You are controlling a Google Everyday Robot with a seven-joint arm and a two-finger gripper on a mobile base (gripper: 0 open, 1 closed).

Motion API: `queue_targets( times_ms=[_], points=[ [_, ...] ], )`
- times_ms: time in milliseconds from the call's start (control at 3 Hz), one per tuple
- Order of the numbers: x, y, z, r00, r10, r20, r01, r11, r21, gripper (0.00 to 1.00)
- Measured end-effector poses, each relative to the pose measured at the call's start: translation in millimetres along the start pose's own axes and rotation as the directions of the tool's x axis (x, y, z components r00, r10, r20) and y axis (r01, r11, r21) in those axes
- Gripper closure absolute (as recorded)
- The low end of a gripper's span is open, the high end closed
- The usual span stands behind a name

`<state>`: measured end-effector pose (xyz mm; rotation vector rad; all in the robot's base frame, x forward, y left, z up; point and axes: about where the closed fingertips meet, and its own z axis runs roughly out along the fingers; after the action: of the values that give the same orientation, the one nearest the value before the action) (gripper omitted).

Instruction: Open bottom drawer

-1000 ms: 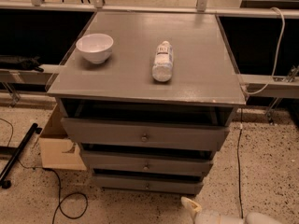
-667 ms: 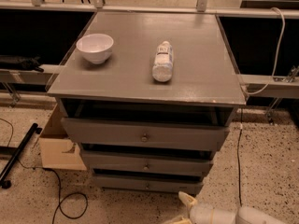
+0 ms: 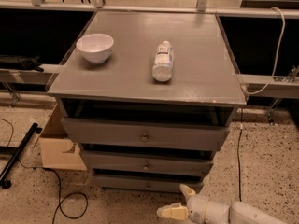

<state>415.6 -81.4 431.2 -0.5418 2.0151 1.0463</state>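
Observation:
The grey cabinet (image 3: 149, 73) has three drawers. The bottom drawer (image 3: 126, 183) is the lowest, a slim grey front with a small round knob (image 3: 147, 186). The middle drawer (image 3: 147, 163) and the top drawer (image 3: 145, 134) sit above it, each a little ajar. My gripper (image 3: 180, 200) is at the bottom of the view, low over the floor, just right of and below the bottom drawer's knob. Its cream fingers (image 3: 172, 212) are spread apart, holding nothing. The white arm (image 3: 243, 213) comes in from the lower right.
A white bowl (image 3: 95, 47) and a lying white bottle (image 3: 163, 61) rest on the cabinet top. A cardboard box (image 3: 58, 146) stands against the cabinet's left side. Black cables (image 3: 65, 204) and a black bar (image 3: 18, 153) lie on the speckled floor at left. A cable hangs at right (image 3: 239, 148).
My gripper and arm have moved left and slightly up along the floor, closer to the bottom drawer's front. The drawers, bowl and bottle have not moved.

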Motion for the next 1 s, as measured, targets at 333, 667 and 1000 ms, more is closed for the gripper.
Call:
queue_targets(
  times_ms=[333,667,1000],
  points=[
    [10.2,-13.0,2.6,0.999,0.037,0.04,-0.038,0.9992,0.015,0.0],
    [31.9,-33.6,16.0,0.994,0.101,0.034,-0.103,0.9941,0.037,0.0],
    [31.7,-33.9,16.4,0.994,0.103,0.035,-0.104,0.994,0.035,0.0]
  ],
)
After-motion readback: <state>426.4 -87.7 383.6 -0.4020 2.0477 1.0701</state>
